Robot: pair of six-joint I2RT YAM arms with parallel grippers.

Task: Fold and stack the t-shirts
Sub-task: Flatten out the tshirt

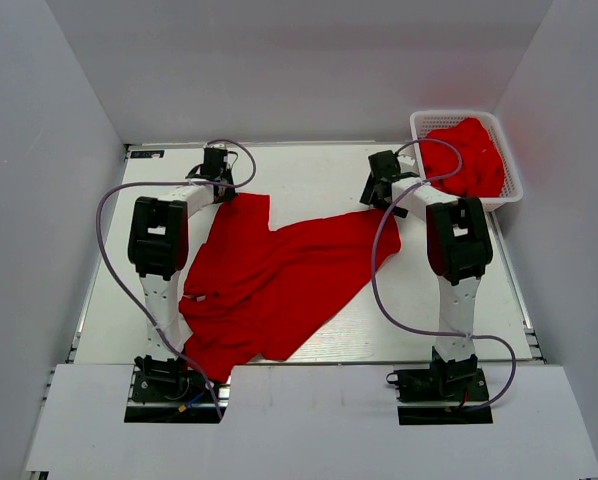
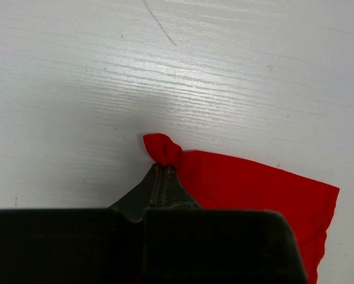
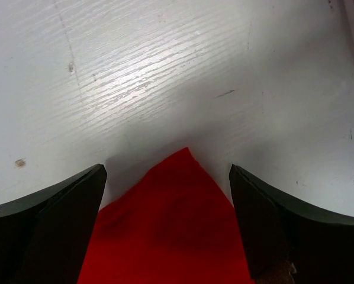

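1. Table [image 1: 309, 175]: white, wood-grained top with faint scuffs. It carries every item below.

2. T-shirt [image 1: 269, 280]: red and crumpled, not folded. It lies slantwise from the near-left part of the table toward the far right, between the two arms. One far corner sits at the left gripper, another at the right gripper.

3. Left arm [image 1: 159, 240]: black and white, bent over the shirt's left edge, with its wrist reaching to the far side.

4. Right arm [image 1: 459, 240]: same build, standing just right of the shirt, with its wrist turned in toward the shirt's far-right corner.

5. Basket [image 1: 455, 115]: white mesh, at the far-right corner of the table, just behind the right arm.

6. Heap [image 1: 464, 155]: more red cloth bunched inside the basket and rising above its rim. How many pieces it holds cannot be told.

7. Right gripper [image 3: 167, 171]: fingers spread wide and low over the table. A pointed red corner lies between them, pinched by neither.

8. Left gripper [image 2: 161, 168]: fingers pressed together on a small red nub at the shirt's corner. The cloth trails off to the right in the wrist view.

9. Cables [image 1: 104, 210]: greyish-purple, one looped beside each arm.
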